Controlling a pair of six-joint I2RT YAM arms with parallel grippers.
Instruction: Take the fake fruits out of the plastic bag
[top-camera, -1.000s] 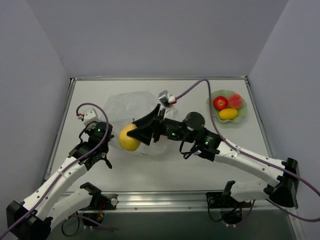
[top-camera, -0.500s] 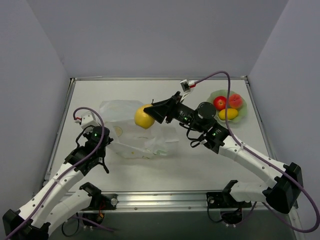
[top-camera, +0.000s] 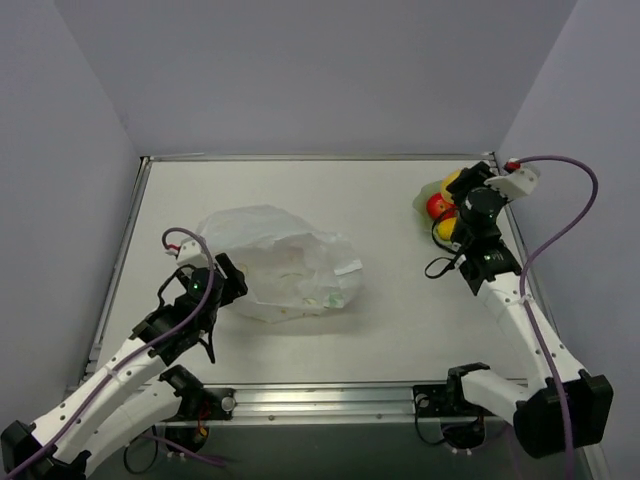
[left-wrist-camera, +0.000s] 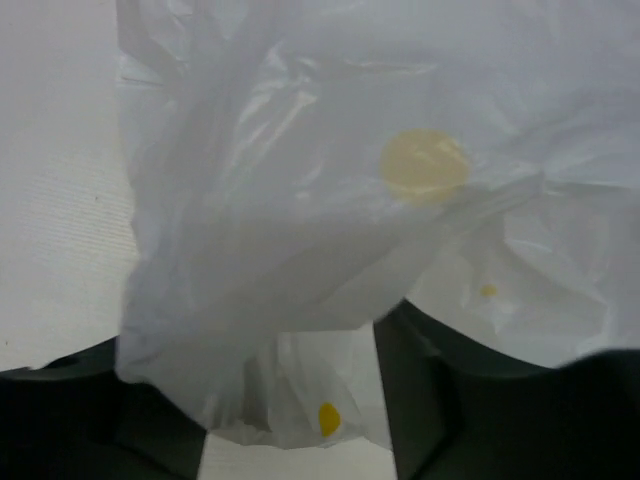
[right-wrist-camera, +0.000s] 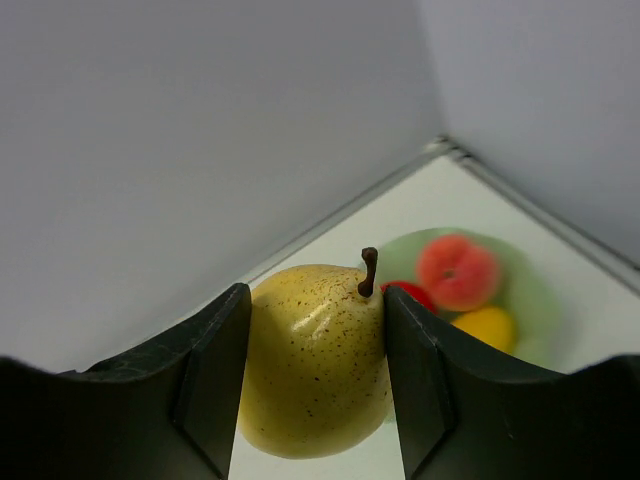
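Note:
The plastic bag (top-camera: 285, 268) lies crumpled on the table at centre left, and it fills the left wrist view (left-wrist-camera: 350, 160). My left gripper (top-camera: 230, 280) is at its left edge. Its jaws (left-wrist-camera: 290, 385) stand open, with a loose fold of bag hanging between the fingers (left-wrist-camera: 450, 400). My right gripper (top-camera: 457, 192) is at the far right, shut on a yellow speckled pear (right-wrist-camera: 315, 360) with a brown stem, above the green dish (top-camera: 428, 190). In the dish lie a red apple (top-camera: 437, 206), a peach (right-wrist-camera: 457, 272) and a yellow oval fruit (right-wrist-camera: 487, 326). I see no fruit through the bag.
The pale green wavy-edged dish (right-wrist-camera: 535, 290) sits in the far right corner near the back and right walls. The right arm's purple cable (top-camera: 560, 230) loops out over the table's right edge. A raised metal rail (top-camera: 320, 395) runs along the near edge.
My right gripper carried the pear out of the bag and across to the dish at the far right. My left gripper opened, and the bag settled down flatter.

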